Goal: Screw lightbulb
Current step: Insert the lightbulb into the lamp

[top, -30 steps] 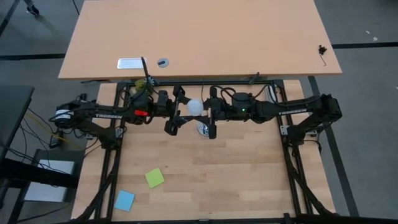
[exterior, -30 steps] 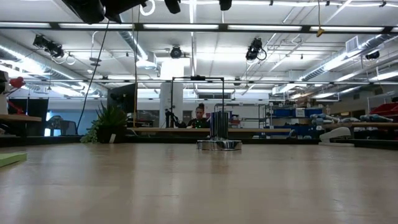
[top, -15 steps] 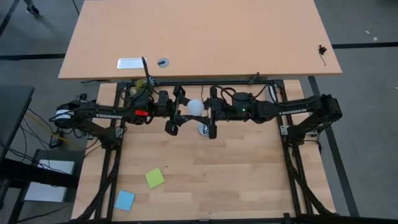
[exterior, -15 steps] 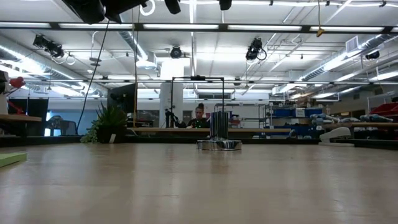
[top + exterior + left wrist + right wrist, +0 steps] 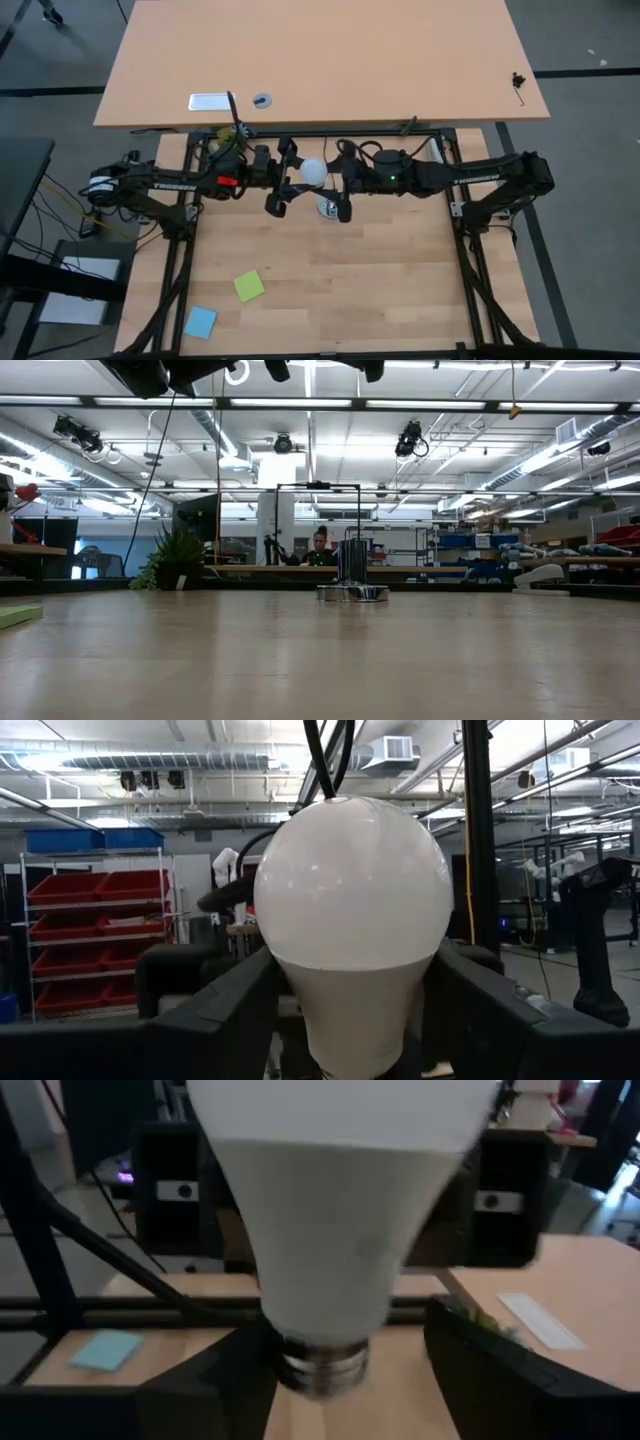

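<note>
The light wooden slatted tabletop [image 5: 330, 270] fills the lower middle of the high view, and both dark arms reach in from its sides to meet just above its centre. Between them, in the middle of that view, hangs the small white frosted pear-shaped lightbulb [image 5: 315, 172], held up in the air rather than resting on the wood.

The left claw [image 5: 284, 180] grips it: its wrist view shows the two dark fingers [image 5: 230, 1010] spread wide and pressed against either side of the bulb's narrowing neck, dome up. The right claw [image 5: 338, 186] sits just beside the bulb on the other side; its own view shows the grey metal screw base [image 5: 320, 1365] between its fingers [image 5: 490, 1370], which appear spread and clear of the glass, so it looks like a release, though contact cannot be ruled out.

The round silver socket disc [image 5: 352, 592] stands alone on the tabletop, just below the bulb in the high view, empty.

Judged from this, the bulb is lifted and in hand, but seating and turning it into the socket remain.
</note>
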Available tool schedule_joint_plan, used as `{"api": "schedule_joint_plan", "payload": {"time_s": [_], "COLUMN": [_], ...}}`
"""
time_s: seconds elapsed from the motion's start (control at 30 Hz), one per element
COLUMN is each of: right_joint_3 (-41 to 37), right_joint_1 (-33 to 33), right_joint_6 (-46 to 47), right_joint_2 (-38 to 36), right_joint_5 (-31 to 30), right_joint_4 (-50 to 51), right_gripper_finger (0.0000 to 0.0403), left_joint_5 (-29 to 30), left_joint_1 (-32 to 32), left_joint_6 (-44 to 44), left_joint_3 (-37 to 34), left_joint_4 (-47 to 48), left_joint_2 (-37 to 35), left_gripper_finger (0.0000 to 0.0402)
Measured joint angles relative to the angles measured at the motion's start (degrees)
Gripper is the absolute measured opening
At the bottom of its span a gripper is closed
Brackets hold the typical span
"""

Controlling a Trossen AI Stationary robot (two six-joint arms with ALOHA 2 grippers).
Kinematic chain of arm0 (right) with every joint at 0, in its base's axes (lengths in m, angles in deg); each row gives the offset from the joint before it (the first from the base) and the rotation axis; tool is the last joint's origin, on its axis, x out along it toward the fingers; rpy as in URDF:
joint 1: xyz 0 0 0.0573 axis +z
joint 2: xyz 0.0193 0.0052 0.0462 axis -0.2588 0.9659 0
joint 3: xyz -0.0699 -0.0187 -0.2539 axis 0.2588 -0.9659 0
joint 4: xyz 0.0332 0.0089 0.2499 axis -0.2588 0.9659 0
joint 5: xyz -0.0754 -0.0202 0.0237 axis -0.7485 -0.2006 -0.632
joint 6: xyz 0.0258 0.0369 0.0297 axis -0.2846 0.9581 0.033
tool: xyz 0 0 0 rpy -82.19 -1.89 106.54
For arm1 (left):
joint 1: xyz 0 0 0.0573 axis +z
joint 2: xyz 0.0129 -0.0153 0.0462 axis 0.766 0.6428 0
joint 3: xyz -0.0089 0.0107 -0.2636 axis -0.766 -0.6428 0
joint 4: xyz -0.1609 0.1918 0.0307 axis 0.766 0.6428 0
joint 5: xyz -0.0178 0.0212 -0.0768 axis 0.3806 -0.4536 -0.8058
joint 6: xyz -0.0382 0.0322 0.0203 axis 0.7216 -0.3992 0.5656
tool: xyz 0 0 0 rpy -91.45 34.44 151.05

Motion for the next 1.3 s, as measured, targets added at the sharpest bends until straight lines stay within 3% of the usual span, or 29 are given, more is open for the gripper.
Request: {"api": "schedule_joint_plan", "payload": {"time_s": [0.27,0.57,0.87,1.0,1.3], "right_joint_3": [0.0,0.0,0.0,0.0,10.5], "right_joint_1": [0.8,1.4,1.3,0.9,-2.3], "right_joint_6": [-0.5,0.4,0.5,4.9,14.0], "right_joint_2": [-6.8,-12.2,-11.8,-11.8,-5.7], "right_joint_5": [-0.9,-0.9,-0.3,0.8,0.8], "right_joint_4": [10.9,21.9,21.5,22.1,42.0], "right_gripper_finger": [0.0299,0.0295,0.0266,0.0254,0.0262], "left_joint_5": [0.0,1.9,3.9,4.0,10.6], "left_joint_1": [1.1,1.0,1.1,1.1,1.1], "left_joint_6": [0.0,-3.0,-5.2,-7.0,-12.4], "left_joint_3": [0.0,0.0,-0.2,-0.2,-0.4], "left_joint_4": [3.8,11.7,16.2,16.8,16.9], "left_joint_2": [0.0,0.0,2.1,5.0,11.1], "left_gripper_finger": [0.0234,0.0221,0.0218,0.0218,0.0218]}}
